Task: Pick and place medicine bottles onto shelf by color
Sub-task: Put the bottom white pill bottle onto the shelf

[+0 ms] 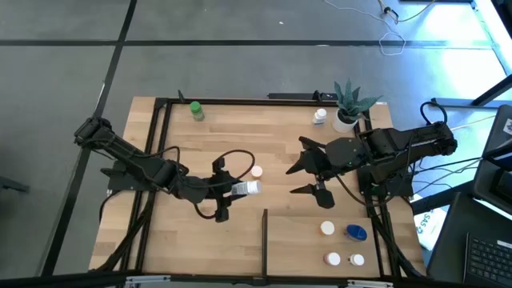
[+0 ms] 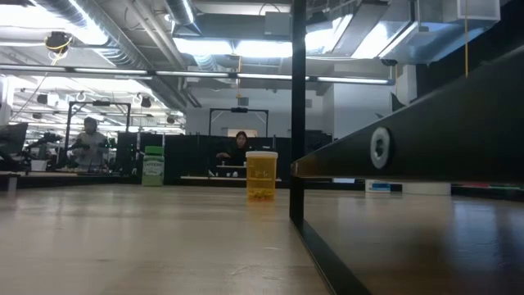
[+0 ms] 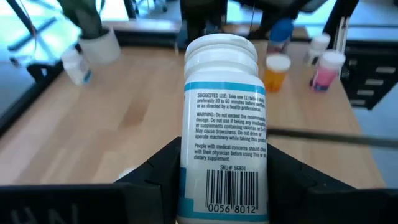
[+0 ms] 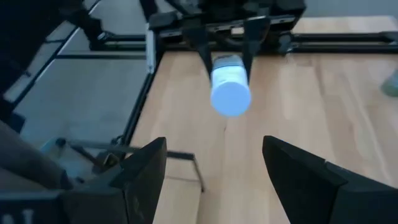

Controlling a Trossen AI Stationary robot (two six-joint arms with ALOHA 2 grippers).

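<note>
Across the table (image 1: pixel 232 136) runs a surface of pale wood planks, matte with fine grain, boxed by thin black frame rails (image 1: pixel 164 136). Beyond it lies grey floor marked with dark lines; the low view looks into an open workroom with ceiling ducts and strip lights, where two people sit far off at desks.

My left gripper (image 1: pixel 234 190) is over the middle of the table, its fingers partly closed on a white medicine bottle (image 3: pixel 221 124), held lying sideways with its ribbed white cap pointing toward my right arm. Its label is white with a blue band, fine print and a barcode. My right gripper (image 1: pixel 314 178) hangs just across from it, jaws spread wide and holding nothing; its wrist camera looks straight at the round cap.

A short black divider bar (image 1: pixel 265 234) stands on the near part of the shelf (image 1: pixel 304 240). Right of it stand a wider blue bottle (image 1: pixel 356 232) and three white-capped ones (image 1: pixel 327 228). A small white-capped bottle (image 1: pixel 256 171) sits just beside the held one. A green bottle (image 1: pixel 196 111) stands at the far rail, and another white-capped bottle (image 1: pixel 320 117) next to a potted plant (image 1: pixel 349 108) in a white pot.

From table height, an orange translucent bottle (image 2: pixel 261 175) with a pale cap is visible, partly beside the upright bar; neither arm shows there. Some bottle bodies are hidden under their caps from above.
</note>
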